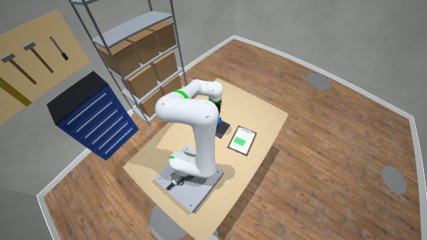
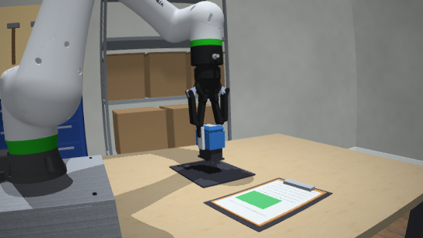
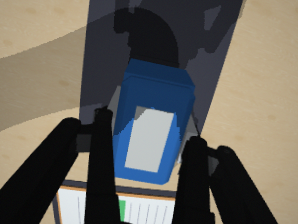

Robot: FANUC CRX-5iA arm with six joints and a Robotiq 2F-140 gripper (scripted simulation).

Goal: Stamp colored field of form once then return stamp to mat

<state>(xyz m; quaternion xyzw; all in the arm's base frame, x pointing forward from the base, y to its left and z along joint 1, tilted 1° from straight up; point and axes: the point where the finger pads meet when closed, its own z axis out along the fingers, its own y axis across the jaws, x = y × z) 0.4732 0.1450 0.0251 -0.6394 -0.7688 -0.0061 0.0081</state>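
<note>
The blue stamp with a white label on top hangs upright a little above the dark mat. Its shadow falls on the mat below. My gripper points straight down and is shut on the stamp's blue top, one finger on each side. The form lies on a clipboard to the right of the mat, with its green field bare. A strip of the form shows at the bottom of the wrist view.
The arm's grey base plate stands at the table's left. A metal shelf with cardboard boxes and a blue drawer cabinet stand behind the table.
</note>
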